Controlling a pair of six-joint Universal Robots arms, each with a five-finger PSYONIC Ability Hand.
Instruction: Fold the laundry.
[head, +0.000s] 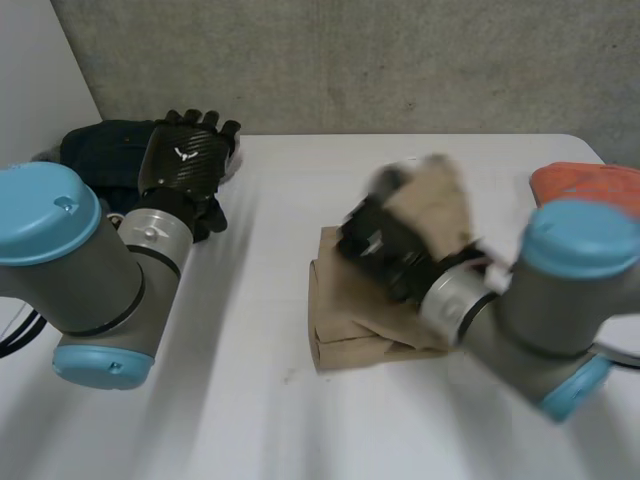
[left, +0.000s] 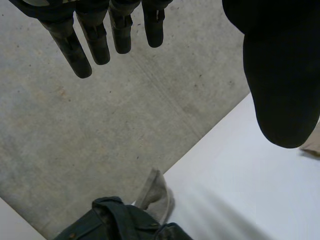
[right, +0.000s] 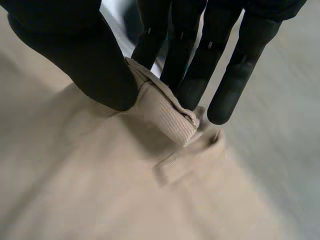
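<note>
1. Dark-blue garments (head: 95, 150) lay heaped at the far left corner of the table (head: 260, 400). The left hand (head: 185, 160) hovered over them, fingers straight, holding nothing.
2. Tan ribbed cloth (head: 365, 325), mid-table and partly folded, looked soft, light and limp, so it was probably best gripped at a hem.
3. Right hand (head: 385, 245) pinched the cloth's thick edge between thumb and fingers, holding a flap raised.
4. Orange cloth (head: 585, 185) lay at the far right.

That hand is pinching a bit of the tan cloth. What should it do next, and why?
Probably carry the pinched flap across and lay it flat on the folded part. The right hand pinches a ribbed edge of the tan cloth between thumb and fingers, raised above the rest, which lies part-folded on the table. The left hand hangs open over the dark clothes, far off.
</note>
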